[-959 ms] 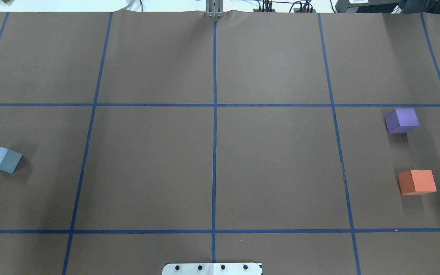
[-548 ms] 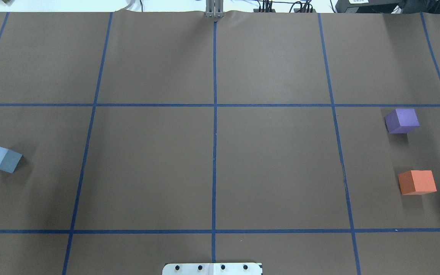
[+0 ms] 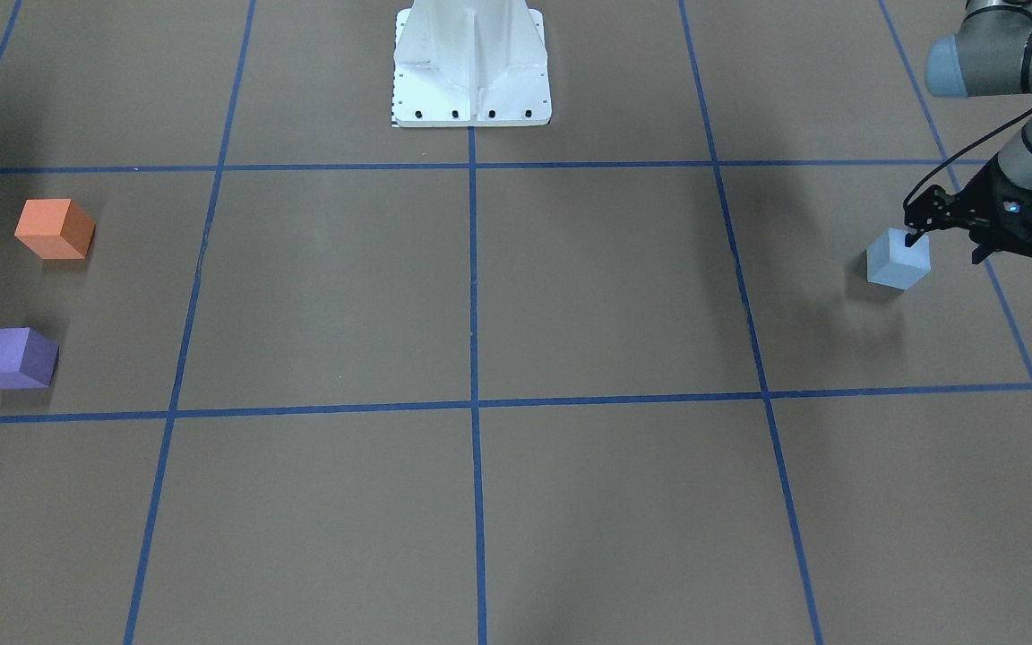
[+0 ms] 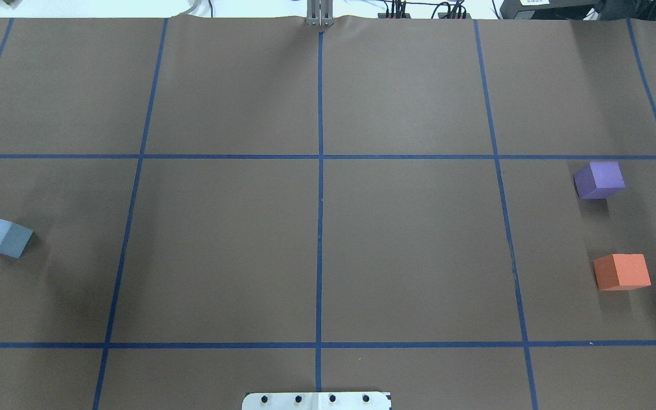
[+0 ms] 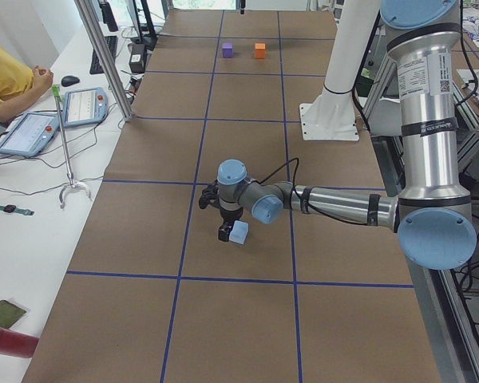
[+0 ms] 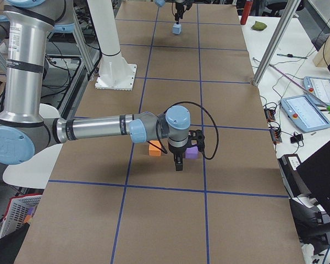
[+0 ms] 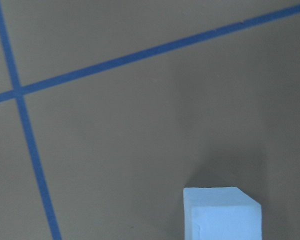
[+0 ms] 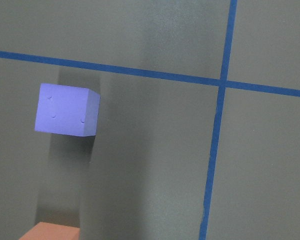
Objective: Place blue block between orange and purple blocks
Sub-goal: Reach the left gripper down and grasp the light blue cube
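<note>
The table [image 4: 408, 245], covered with brown paper and a grid of blue tape, fills the overhead view. The right arm [image 6: 99, 128] appears clearly only in the right side view. There the right gripper [image 6: 179, 163] hangs near the purple block [image 6: 192, 154] and the orange block [image 6: 154, 149]; it is wide open. The front-facing view shows the left gripper [image 3: 944, 248] best: its jaws stand wide and hold nothing, and one fingertip is over a corner of the blue block [image 3: 898, 260]. In the overhead view this block lies at 9 o'clock, well apart from the pair at 3 o'clock.
</note>
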Controlling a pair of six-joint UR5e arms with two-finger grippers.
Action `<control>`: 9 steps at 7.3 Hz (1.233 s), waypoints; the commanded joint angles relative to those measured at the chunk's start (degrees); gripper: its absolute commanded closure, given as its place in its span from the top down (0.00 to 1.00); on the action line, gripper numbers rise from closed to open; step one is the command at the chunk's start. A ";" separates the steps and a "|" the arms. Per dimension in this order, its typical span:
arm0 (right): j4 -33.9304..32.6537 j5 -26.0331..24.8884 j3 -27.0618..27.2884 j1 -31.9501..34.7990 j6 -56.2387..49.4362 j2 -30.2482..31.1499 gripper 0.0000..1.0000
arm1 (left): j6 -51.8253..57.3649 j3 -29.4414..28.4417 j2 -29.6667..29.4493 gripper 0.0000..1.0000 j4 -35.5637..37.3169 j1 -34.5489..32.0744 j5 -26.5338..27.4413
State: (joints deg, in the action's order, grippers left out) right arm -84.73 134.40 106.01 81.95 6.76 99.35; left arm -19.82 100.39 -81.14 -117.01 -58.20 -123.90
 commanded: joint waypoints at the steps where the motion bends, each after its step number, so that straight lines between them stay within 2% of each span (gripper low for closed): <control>1: 0.01 0.16 -0.02 -0.12 0.01 -0.04 1.00 | -4.23 -0.46 -0.08 1.00 -0.24 3.86 0.06; 3: 0.01 0.16 -0.46 -0.47 0.10 -0.04 1.00 | -4.96 -1.68 -0.42 1.00 -0.24 5.64 0.33; 5: 0.01 0.16 -0.46 -0.82 0.10 -0.04 1.00 | -4.96 -4.85 -3.14 1.00 -0.33 5.64 0.41; 7: 0.01 0.16 -0.46 -1.08 0.18 -0.04 1.00 | -10.54 -3.81 -4.98 0.01 -0.33 5.64 -0.20; 9: 0.01 0.25 -0.46 -1.17 0.19 -0.12 1.00 | -27.03 -0.55 -14.79 0.00 0.90 8.25 -6.41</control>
State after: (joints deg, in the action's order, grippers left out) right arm -84.73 134.62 105.56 80.87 6.93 99.30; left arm -37.54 98.38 -90.26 -116.54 -51.62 -127.12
